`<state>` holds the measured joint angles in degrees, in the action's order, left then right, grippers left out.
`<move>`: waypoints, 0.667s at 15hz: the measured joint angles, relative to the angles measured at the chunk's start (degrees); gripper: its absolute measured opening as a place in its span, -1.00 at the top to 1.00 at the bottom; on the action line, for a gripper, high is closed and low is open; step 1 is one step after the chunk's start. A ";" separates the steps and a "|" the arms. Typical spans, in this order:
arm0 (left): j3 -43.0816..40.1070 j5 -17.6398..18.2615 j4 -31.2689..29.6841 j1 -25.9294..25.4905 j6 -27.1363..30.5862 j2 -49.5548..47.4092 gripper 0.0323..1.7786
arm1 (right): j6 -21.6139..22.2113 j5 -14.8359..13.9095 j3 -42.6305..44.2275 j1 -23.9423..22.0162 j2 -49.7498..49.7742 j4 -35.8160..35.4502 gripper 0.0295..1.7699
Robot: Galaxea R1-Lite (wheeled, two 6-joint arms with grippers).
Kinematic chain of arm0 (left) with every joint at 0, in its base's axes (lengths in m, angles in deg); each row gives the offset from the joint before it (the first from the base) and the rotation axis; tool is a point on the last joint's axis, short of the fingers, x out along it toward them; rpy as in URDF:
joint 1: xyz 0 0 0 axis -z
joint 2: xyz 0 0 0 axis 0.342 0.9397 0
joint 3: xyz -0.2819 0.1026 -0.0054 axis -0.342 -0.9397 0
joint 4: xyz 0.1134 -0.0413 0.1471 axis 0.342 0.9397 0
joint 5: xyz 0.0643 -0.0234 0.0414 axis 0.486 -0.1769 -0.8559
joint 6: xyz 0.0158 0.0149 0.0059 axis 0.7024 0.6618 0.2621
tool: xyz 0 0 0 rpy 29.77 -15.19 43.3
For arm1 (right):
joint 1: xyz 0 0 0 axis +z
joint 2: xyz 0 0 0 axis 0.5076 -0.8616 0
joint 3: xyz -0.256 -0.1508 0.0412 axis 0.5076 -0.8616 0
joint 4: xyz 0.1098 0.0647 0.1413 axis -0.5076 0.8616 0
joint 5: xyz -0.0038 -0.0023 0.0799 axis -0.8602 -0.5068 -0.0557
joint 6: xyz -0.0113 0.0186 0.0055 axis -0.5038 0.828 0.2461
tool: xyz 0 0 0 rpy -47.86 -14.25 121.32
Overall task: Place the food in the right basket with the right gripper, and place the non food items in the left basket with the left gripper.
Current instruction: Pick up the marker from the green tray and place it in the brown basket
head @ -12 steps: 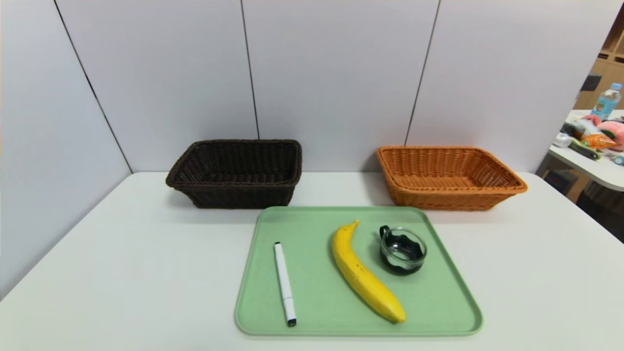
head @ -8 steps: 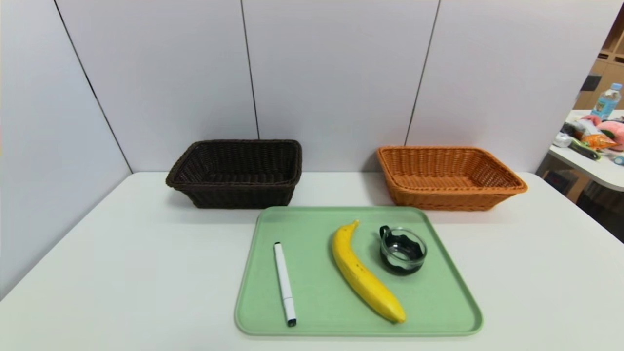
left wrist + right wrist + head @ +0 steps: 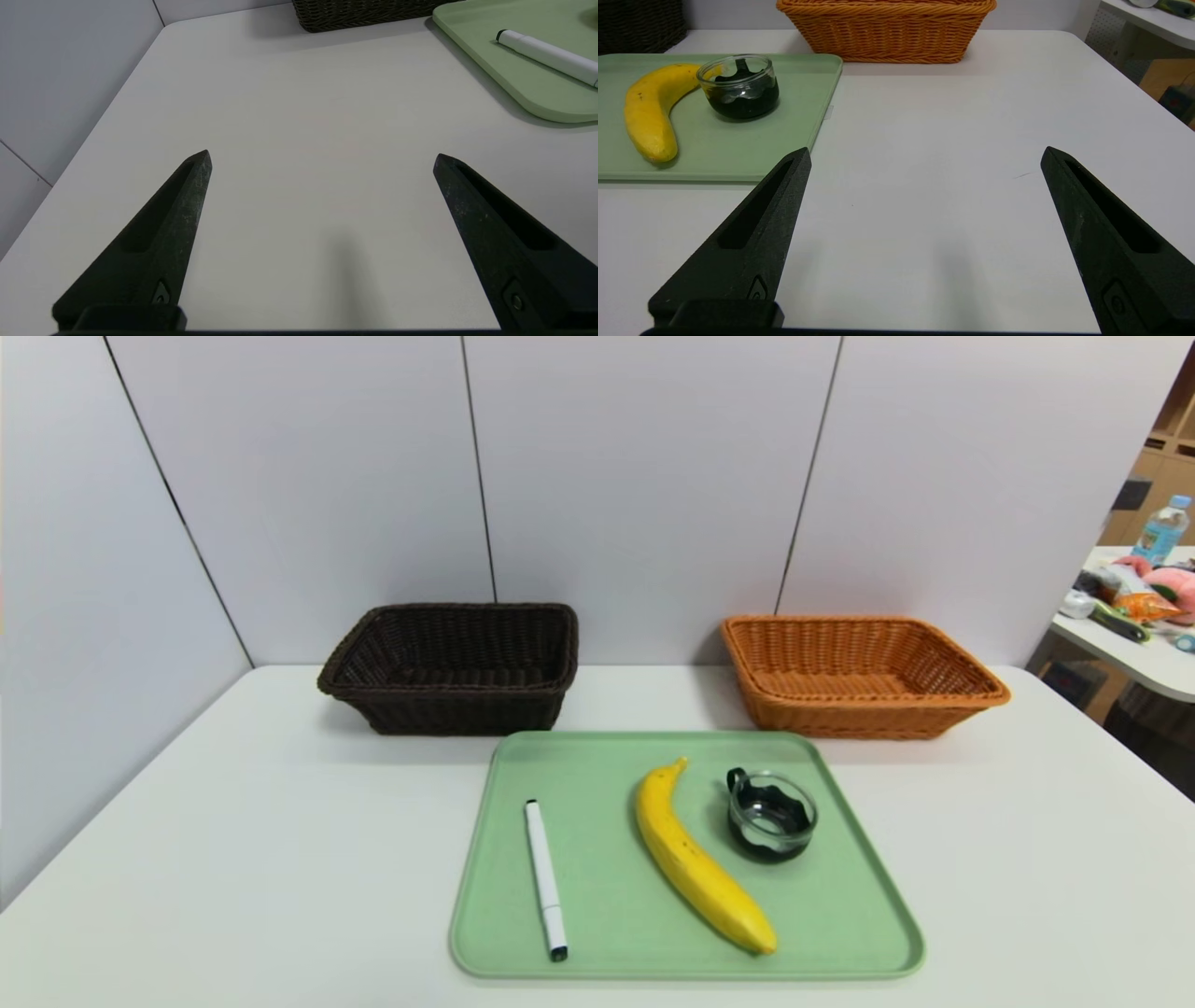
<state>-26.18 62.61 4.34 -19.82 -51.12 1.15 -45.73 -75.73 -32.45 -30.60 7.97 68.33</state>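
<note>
A yellow banana (image 3: 698,863) (image 3: 650,112) lies across the middle of the green tray (image 3: 840,924). Left of it on the tray is a white marker (image 3: 544,879) (image 3: 549,56) with a black cap. A small glass cup with a black insert (image 3: 771,815) (image 3: 740,87) stands right of the banana. The dark brown left basket (image 3: 453,665) and the orange right basket (image 3: 857,674) (image 3: 887,29) sit behind the tray. Neither arm shows in the head view. My left gripper (image 3: 322,156) is open over bare table left of the tray. My right gripper (image 3: 926,151) is open over bare table right of the tray.
The white table (image 3: 233,821) is walled by grey panels at the back and left. Its right edge drops off near a second table (image 3: 1139,644) cluttered with a bottle and toys. The brown basket's corner (image 3: 364,11) lies beyond the left gripper.
</note>
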 joint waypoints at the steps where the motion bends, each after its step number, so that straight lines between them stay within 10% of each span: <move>1: 0.00 0.06 0.02 0.00 0.33 0.00 -0.90 | -0.15 0.00 0.00 0.00 0.00 -0.01 -0.92; 10: 12.30 1.08 10.08 0.04 -1.57 4.24 -0.90 | -0.09 4.13 12.32 0.00 -1.87 12.39 -0.92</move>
<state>-13.88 63.69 14.42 -19.78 -52.69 5.39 -45.81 -71.60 -20.12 -30.60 6.11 80.71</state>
